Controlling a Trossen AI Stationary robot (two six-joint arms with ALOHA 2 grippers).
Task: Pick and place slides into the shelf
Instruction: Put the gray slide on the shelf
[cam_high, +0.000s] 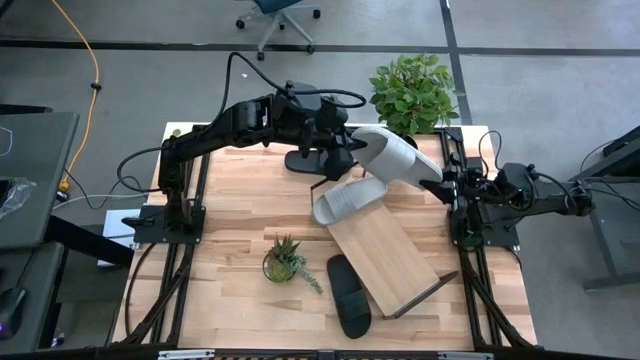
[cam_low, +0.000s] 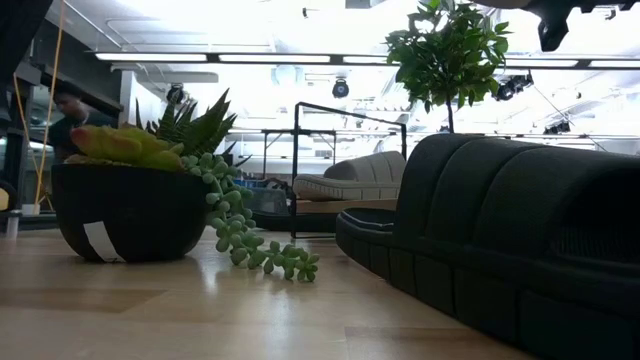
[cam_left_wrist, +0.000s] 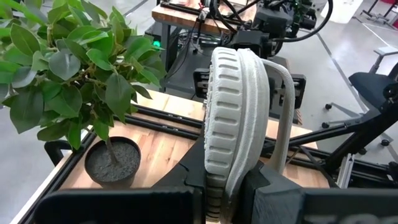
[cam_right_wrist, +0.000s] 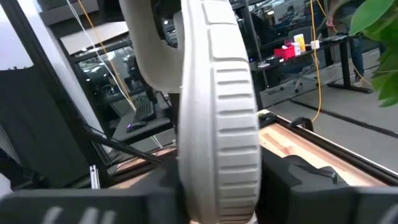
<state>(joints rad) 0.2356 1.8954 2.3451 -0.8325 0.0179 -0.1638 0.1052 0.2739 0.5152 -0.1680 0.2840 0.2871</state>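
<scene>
A light grey slide (cam_high: 395, 155) hangs in the air over the table's far right part, between both grippers. My left gripper (cam_high: 352, 148) is shut on its left end and my right gripper (cam_high: 440, 184) on its right end. A second grey slide (cam_high: 345, 200) lies on the upper end of the slanted shelf board (cam_high: 385, 255). One black slide (cam_high: 313, 160) lies on the table under the left arm. The other black slide (cam_high: 348, 295) lies on the table beside the shelf's near left edge, and fills the right of the low view (cam_low: 500, 235). My left gripper pinches the grey slide's end (cam_left_wrist: 217, 177) between its two fingers, one finger (cam_left_wrist: 186, 186) on the ribbed sole and one on the footbed side. The slide stands on edge, lifted clear and reaching away from the fingers. My right gripper pinches the slide's opposite end (cam_right_wrist: 217, 186) between its two fingers (cam_right_wrist: 298, 180), coming level from the table's right. The sole's ribbed rim faces the camera. The slide is clear of the table.
A leafy potted plant (cam_high: 412, 92) stands at the far edge, right behind the held slide. A small succulent pot (cam_high: 285, 262) sits left of the shelf. Bare wood lies along the near left of the tabletop (cam_high: 230, 210).
</scene>
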